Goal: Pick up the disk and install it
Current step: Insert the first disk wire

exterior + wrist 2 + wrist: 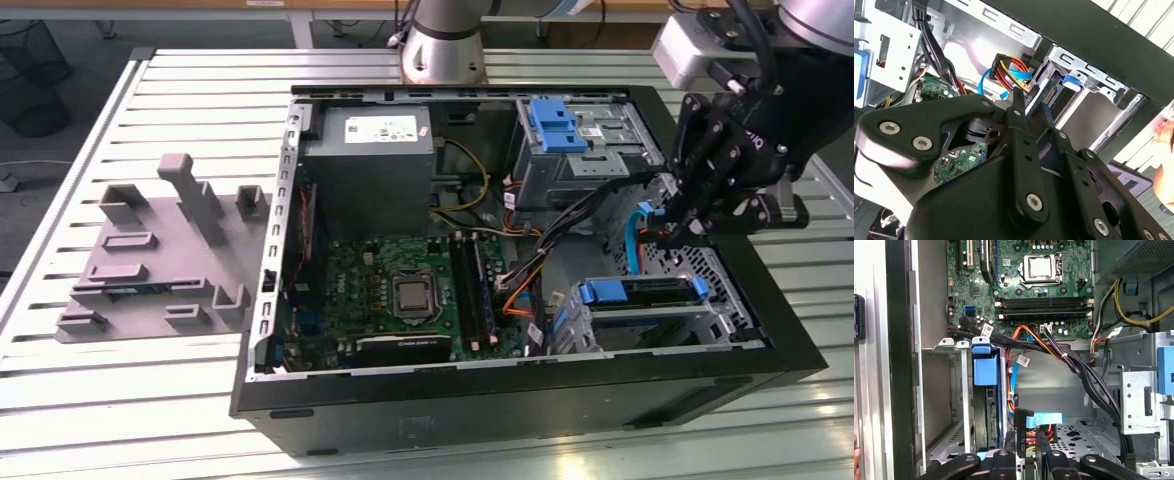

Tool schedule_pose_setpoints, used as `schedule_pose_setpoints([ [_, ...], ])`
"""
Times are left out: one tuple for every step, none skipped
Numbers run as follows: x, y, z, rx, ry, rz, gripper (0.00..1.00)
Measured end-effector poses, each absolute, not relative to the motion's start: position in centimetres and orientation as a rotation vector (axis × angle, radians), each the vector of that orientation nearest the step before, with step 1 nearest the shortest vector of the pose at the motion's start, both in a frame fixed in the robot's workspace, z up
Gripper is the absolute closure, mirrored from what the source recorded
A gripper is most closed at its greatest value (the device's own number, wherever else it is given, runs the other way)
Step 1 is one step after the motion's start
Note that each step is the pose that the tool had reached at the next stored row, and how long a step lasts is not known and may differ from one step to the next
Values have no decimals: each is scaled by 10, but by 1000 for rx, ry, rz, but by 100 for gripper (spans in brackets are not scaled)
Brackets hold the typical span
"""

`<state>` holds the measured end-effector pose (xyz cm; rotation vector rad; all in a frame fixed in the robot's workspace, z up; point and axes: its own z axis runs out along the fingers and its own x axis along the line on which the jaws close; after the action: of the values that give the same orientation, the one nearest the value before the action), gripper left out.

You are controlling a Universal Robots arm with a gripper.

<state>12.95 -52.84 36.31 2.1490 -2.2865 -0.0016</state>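
Note:
The disk point(627, 292) stands on edge in the metal drive cage point(721, 275) at the case's front corner, on the exterior view's right; its blue rail point(983, 371) faces up. In the second wrist view the disk's blue tab point(1072, 81) shows in the cage. My gripper point(663, 228) hangs inside the open case beside the cage. Its jaws are part open and empty, near a black cable plug point(1023, 422) with red, yellow and orange wires point(1013, 67). In both wrist views the gripper point(1025, 445) point(1030, 107) sits close behind the disk's end.
A grey power supply point(371, 165), the green motherboard point(400, 290) and a black cable bundle point(1079, 372) fill the case. A second cage with a blue latch point(554, 125) stands at the back. A grey fixture point(160, 250) lies on the slatted table. A person's fingers point(1166, 142) show outside the case.

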Motion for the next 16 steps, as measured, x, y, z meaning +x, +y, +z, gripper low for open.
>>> schedule_pose_setpoints([
  [130,-528,362,2150,-2287,-1,70],
  [130,-528,361,2150,-2287,1,70],
  [130,-528,360,2150,-2288,2,70],
  [130,-528,359,2151,-2288,3,70],
  [129,-528,358,2151,-2288,5,70],
  [129,-528,357,2151,-2289,7,70],
  [129,-528,357,2152,-2290,10,70],
  [128,-528,356,2153,-2290,12,70],
  [128,-528,356,2153,-2290,14,70],
  [128,-528,356,2153,-2290,18,70],
  [127,-528,356,2153,-2291,22,70],
  [127,-528,356,2154,-2291,26,70],
  [126,-528,356,2154,-2292,30,70],
  [126,-528,355,2155,-2293,33,70],
  [125,-528,355,2155,-2294,36,70],
  [125,-528,355,2155,-2294,38,70],
])
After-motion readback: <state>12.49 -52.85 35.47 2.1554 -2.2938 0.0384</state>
